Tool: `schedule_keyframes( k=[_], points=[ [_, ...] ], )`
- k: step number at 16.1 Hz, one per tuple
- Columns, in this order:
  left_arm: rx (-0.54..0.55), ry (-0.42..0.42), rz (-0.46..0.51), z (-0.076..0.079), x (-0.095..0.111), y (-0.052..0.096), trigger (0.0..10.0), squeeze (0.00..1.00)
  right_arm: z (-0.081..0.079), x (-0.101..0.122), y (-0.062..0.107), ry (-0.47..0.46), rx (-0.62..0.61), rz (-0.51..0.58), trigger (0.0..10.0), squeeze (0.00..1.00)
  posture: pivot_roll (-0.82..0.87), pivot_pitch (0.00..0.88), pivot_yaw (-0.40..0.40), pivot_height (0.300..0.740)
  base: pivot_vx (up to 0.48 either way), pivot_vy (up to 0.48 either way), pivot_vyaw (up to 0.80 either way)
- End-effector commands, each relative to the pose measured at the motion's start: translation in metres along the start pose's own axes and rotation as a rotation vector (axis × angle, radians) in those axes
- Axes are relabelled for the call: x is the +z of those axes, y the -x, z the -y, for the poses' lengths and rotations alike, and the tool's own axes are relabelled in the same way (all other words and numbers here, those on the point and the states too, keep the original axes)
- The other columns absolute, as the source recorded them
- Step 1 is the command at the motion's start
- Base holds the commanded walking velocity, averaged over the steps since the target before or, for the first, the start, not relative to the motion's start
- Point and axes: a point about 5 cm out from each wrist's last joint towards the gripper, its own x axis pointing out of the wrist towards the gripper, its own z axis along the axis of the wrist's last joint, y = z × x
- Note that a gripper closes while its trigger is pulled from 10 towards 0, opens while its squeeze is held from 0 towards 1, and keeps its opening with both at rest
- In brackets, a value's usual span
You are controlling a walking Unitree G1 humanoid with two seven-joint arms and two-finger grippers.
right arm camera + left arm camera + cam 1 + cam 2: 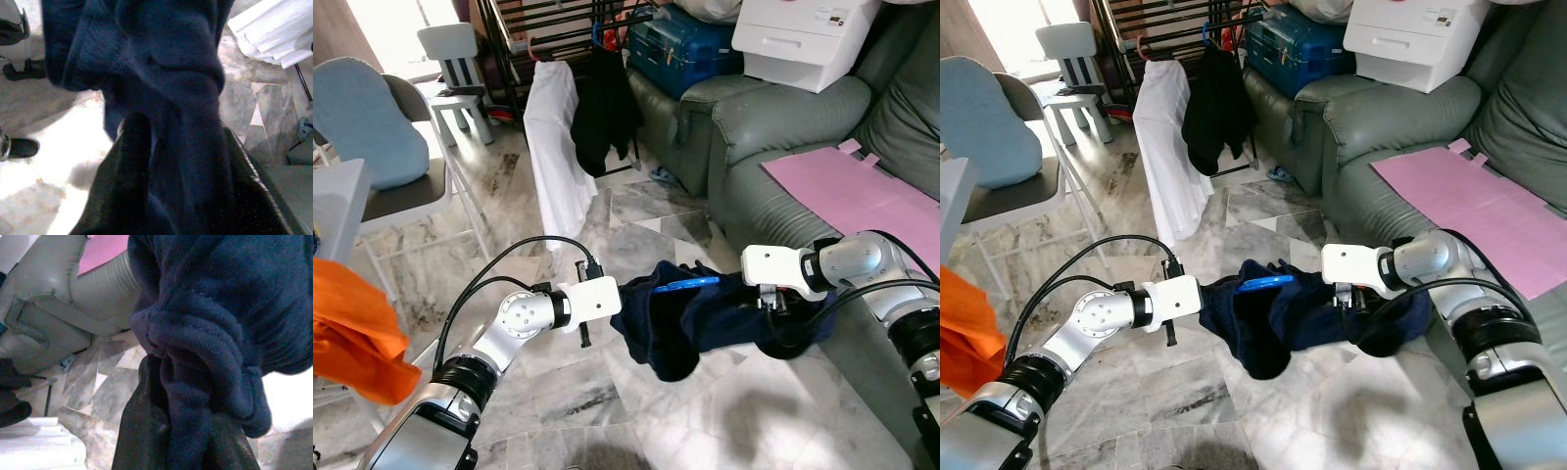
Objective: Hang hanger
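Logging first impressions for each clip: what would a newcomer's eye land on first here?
First, the dark navy garment stretched between the left gripper and the right gripper above the marble floor, with a blue hanger poking out of it. Next, the white garment and black garment hanging on the rack behind, beside the grey-green sofa.

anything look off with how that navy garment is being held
Yes: the navy garment is bunched in a sagging wad between the left gripper and right gripper, with the blue hanger only peeking out at a tilt, not spread inside it.
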Motion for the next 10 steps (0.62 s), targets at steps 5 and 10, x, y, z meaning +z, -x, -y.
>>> schedule_keyframes(
  k=[5,10],
  points=[
    [0.012,-0.034,0.022,-0.010,0.006,0.001,1.3,0.00,0.007,0.006,-0.005,0.015,-0.071,0.041,0.0,0.00,-0.23,0.000,0.098,0.740,0.000,0.000,0.00],
    [0.044,0.001,-0.018,-0.009,-0.002,0.001,2.7,0.00,0.004,0.004,-0.015,-0.057,-0.199,0.102,0.0,0.00,-0.23,0.000,0.104,0.740,0.000,0.000,0.00]
  ],
)
